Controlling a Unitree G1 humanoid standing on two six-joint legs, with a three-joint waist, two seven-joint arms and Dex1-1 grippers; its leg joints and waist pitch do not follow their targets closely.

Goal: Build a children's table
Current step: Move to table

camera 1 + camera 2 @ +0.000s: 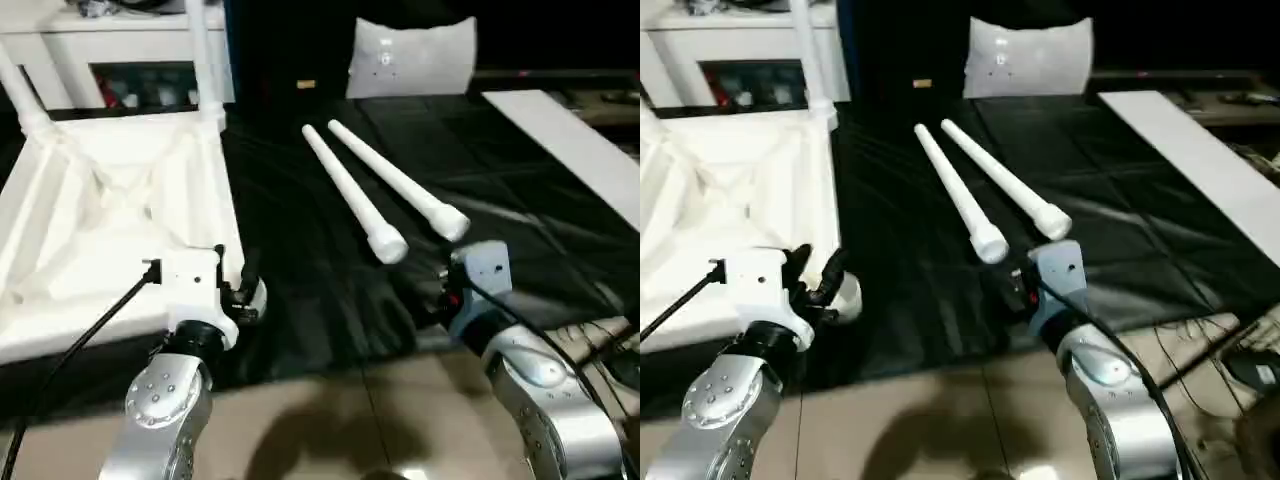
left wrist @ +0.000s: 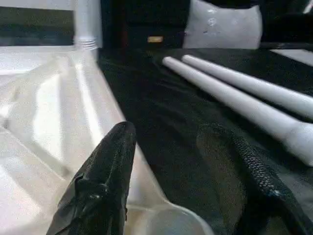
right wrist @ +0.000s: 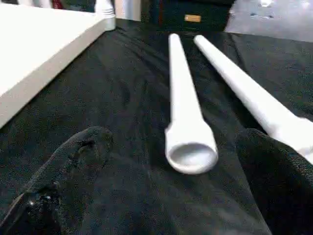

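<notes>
1. L gripper point(image 2: 181, 161): fingers spread, holding nothing, straddling the near-right corner socket point(image 1: 250, 296) of the table top point(image 1: 100, 210). I read it as staged to steady that corner.
2. R gripper point(image 3: 166, 171): parted, empty, lined up just short of the nearer loose leg's point(image 3: 183, 103) open wide end; likely next pick.
3. Second loose leg point(image 1: 395, 180): just beside the first on the black cloth point(image 1: 330, 290), wide ends toward me for easy reach.
4. Top lies ribs-up, sockets exposed. Far corners: two legs point(image 1: 205, 60) already upright.
5. Far: white cushion point(image 1: 412, 55).

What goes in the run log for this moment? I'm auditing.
two legs socketed | two loose legs | left gripper open at corner socket | right gripper open
</notes>
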